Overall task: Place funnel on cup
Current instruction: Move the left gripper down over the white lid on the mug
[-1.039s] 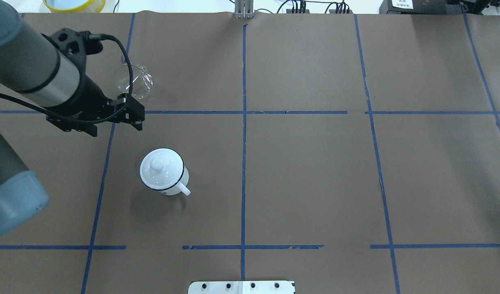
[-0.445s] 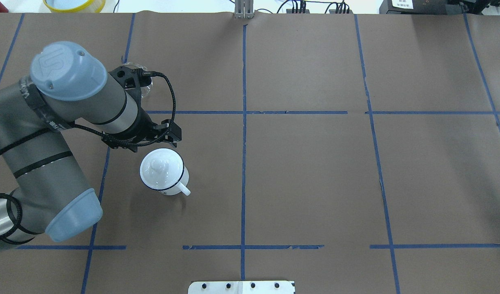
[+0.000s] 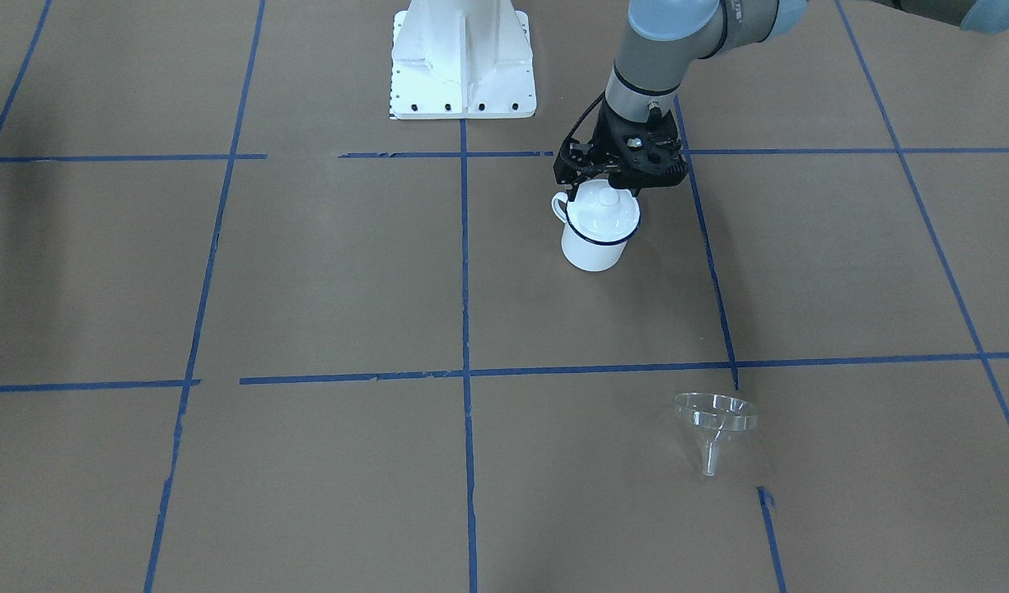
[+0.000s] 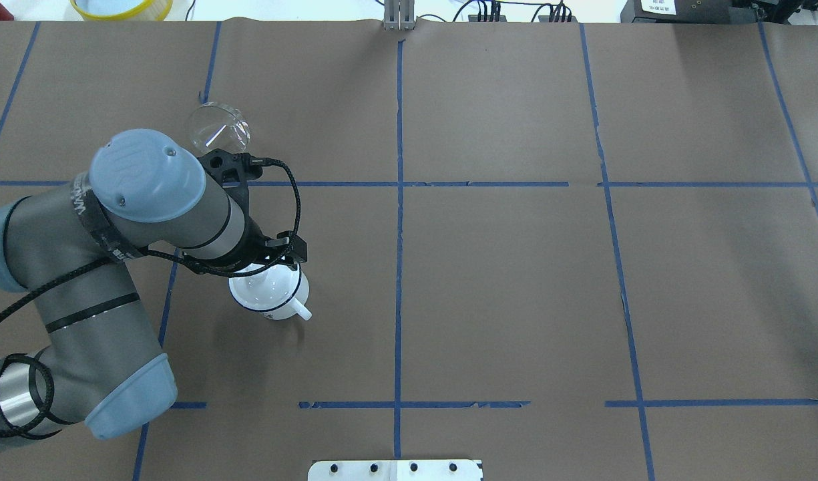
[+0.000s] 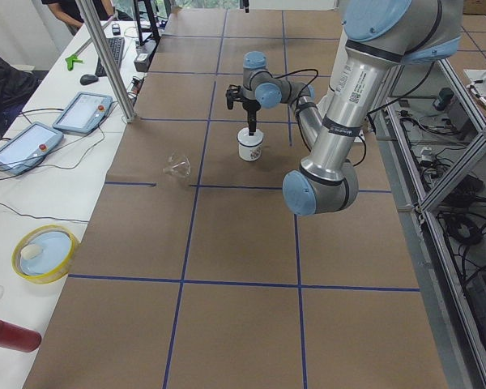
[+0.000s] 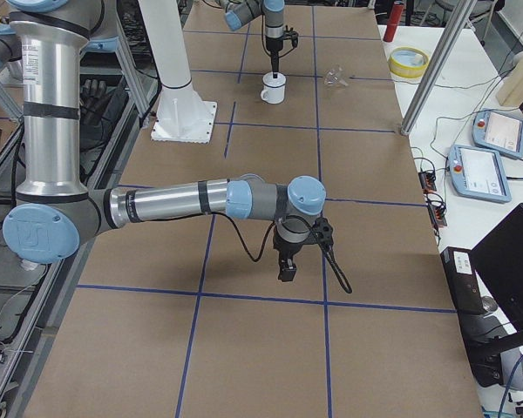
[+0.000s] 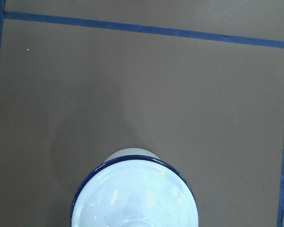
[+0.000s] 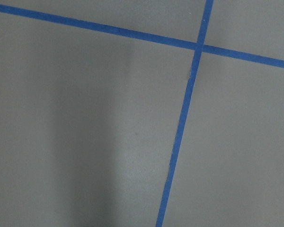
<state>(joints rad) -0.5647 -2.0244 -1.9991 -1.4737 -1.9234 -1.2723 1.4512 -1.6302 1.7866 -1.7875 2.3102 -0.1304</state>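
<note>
Left tool [image 3: 608,183] has swung over the cup [image 3: 590,244]; its jaws are wide open.

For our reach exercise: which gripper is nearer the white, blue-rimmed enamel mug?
Left. The left gripper hangs above the white enamel mug; the right gripper is far off, over the brown table.

This is looking like a robotics lab: brown paper [image 4: 515,300] with a blue tape grid [image 4: 398,267] is covering the table [image 4: 716,321], and teach pendants [image 5: 83,112] are sitting on the side bench [image 5: 32,203].
</note>
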